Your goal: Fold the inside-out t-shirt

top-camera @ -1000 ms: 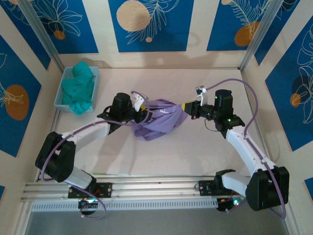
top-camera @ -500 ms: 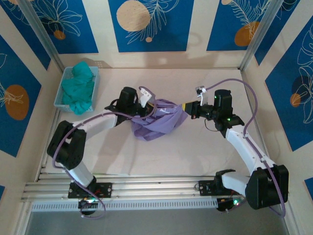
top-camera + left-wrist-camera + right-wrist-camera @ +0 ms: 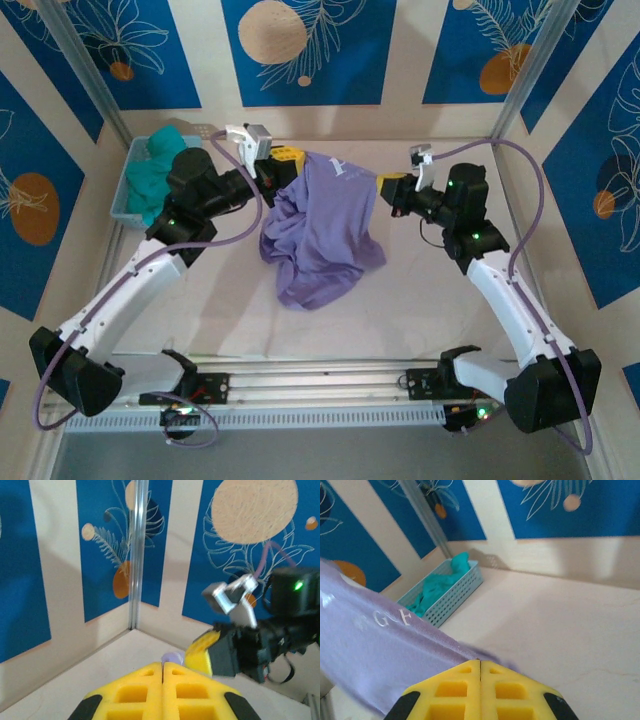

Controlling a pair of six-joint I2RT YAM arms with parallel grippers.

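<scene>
- The inside-out t-shirt is held up between both arms near the middle of the bench. Its top edge is stretched across and the lower part is bunched, reaching down to the surface.
- L end effector: the pads are seen pressed together in the left wrist view. Just a sliver of lavender is seen past the tips, so a pinch on the shirt corner is judged likely but shallow; the view is poor here.
- R end effector: it is pressed together on the cloth edge, seen clearly in the right wrist view, w/ fabric running off to the side.
- Risk 1: the L corner could be lost if the edge is pulled tighter, as so little fabric is caught. The shirt would then drop in a heap.
- Risk 2: the body is crumpled, not flat. If it is laid down as is, wrinkles or a tucked-under sleeve could be folded in.
- Risk 3: the basket w/ the teal garment sits just beside the L arm and could be knocked by a wide swing.
</scene>
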